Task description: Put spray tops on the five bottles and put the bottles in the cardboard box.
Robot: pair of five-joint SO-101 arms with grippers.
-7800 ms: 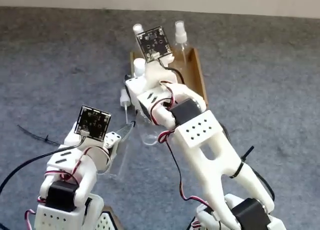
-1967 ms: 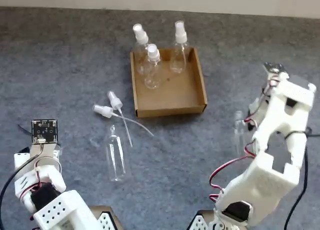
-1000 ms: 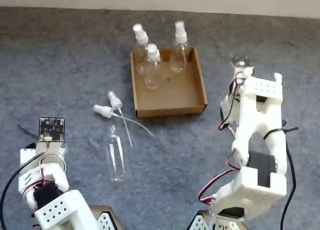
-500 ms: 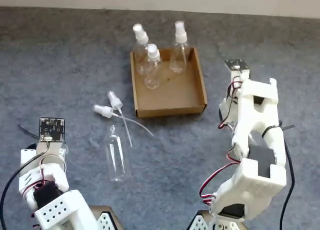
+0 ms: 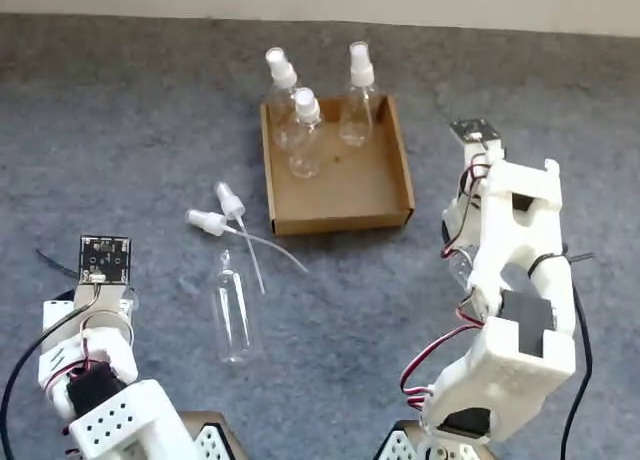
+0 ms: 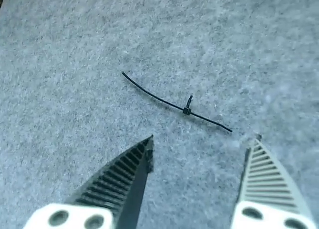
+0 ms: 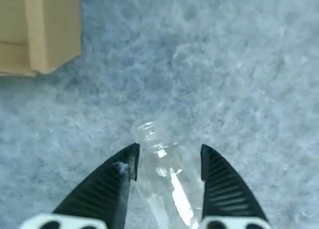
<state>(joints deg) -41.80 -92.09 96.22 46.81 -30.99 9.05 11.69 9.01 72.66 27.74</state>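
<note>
The right claw [image 7: 169, 150] is opening around a clear bottle [image 7: 167, 189] that has no top. One ribbed finger is at each side of the bottle's body, and its open neck sticks out just beyond the fingertips. Whether the bottle rests on the bench [image 5: 560, 90] or hangs just above it cannot be told. The near right corner of the cardboard box [image 7: 50, 30] is close to the neck but apart from it. The right arm [image 5: 512, 240] stands just to the right of the box, reared up and folded over so that the claw points down at the grey, carpet-like bench.

The left claw [image 6: 203, 139] is released, its fingers spread wide with nothing between them. It is over the bench, with a black cable tie [image 6: 184, 109] lying a little beyond the tips. The left arm [image 5: 85, 350] is tucked back at the near left corner, well apart from the box.

Three capped bottles [image 5: 303, 135] stand upright in the far half of the box. Left of the box lie two loose spray tops [image 5: 228, 198], side by side, their thin tubes trailing toward the near side. Just nearer, a second uncapped bottle [image 5: 230, 315] lies on its side, neck toward the spray tops.
</note>
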